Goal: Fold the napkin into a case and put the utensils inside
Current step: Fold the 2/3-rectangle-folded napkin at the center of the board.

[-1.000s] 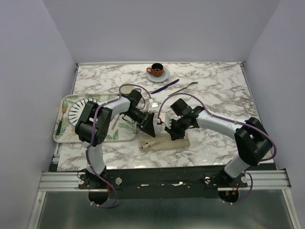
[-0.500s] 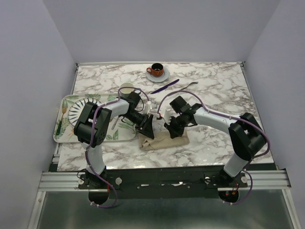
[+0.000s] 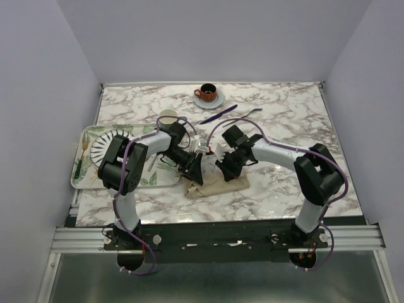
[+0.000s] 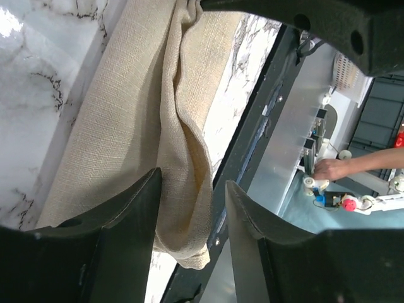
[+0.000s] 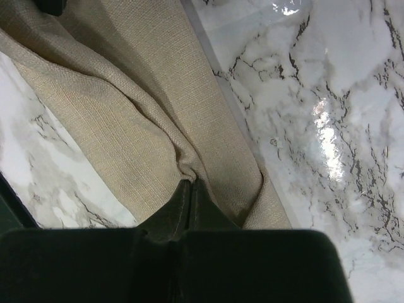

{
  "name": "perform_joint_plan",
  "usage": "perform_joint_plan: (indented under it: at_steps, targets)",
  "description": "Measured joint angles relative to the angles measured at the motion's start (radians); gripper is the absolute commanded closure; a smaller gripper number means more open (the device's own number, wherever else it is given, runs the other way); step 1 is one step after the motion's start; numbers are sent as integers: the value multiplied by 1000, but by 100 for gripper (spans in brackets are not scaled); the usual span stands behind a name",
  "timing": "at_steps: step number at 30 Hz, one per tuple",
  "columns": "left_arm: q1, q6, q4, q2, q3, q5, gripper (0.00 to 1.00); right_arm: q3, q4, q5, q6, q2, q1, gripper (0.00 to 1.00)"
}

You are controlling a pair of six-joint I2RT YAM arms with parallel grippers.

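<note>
Two grippers on one napkin, fold in progress.
Right gripper (image 5: 189, 189): fingers pressed together, pinching a gathered crease of the napkin (image 5: 126, 107), likely to anchor that end or drag it over. Left gripper (image 4: 192, 189): jaws apart, straddling a raised ridge of the same cloth without clamping it, seemingly lined up to take the fold. Cloth itself: beige, rumpled into a rough long band on the marble table (image 3: 284, 183), near its front edge, directly beneath both grippers; not yet a tidy pocket. Purple knife (image 3: 218, 114) and fork (image 3: 250, 112): lying near each other toward the far side, well apart from the cloth, untouched. Leaf-printed tray (image 3: 85, 173): to the left, just beside the cloth. Cup on saucer (image 3: 207, 95): far edge.
</note>
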Motion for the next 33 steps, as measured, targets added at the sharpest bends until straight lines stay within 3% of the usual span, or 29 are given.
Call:
perform_joint_plan:
  at_steps: [3,7,10,12,31,33]
  targets:
    - [0,3,-8,0,-7,-10,53,8,0,0,8,6,-5,99]
    - [0,1,-7,0,-37,-42,80,10,0,0,16,8,-12,99]
    - [10,-2,-7,0,-42,-59,95,10,0,0,16,8,-14,99]
    - [21,-5,-5,0,-41,-63,99,10,0,-1,14,8,-15,99]
    - [58,-5,-6,124,-13,-35,100,51,-24,-37,-11,49,-20,99]
    - [57,5,-14,124,-13,-35,100,47,-33,-61,-9,45,-21,95]
